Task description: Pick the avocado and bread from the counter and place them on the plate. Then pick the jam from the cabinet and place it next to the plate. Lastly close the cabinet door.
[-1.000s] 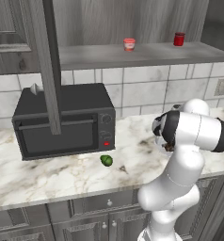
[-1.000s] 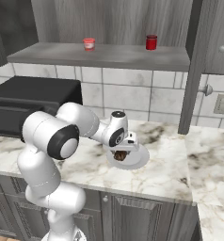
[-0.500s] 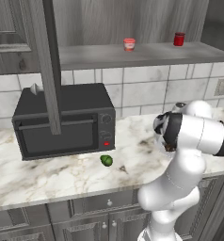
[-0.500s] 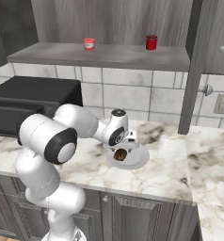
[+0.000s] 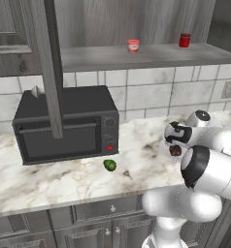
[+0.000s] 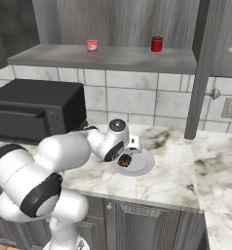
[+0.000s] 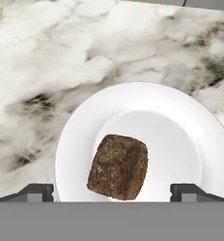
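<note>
Our fingers (image 7: 112, 192) stand spread just above the bread (image 7: 117, 166), which lies free on the plate (image 7: 180, 127); lifting away carelessly, we could nudge it off. We count one bread, one plate, one avocado (image 5: 109, 165) left of the plate on the counter (image 5: 64, 179), and the red jar of jam (image 5: 133, 45) and a small pink tub above the plate on the shelf (image 5: 137, 57).

Below the gripper (image 7: 112, 190), the bread (image 7: 118, 166) is dark brown, speckled lighter, on a plain white plate (image 7: 180, 127); around it the counter (image 7: 48, 61) is white marble veined beige-brown.
</note>
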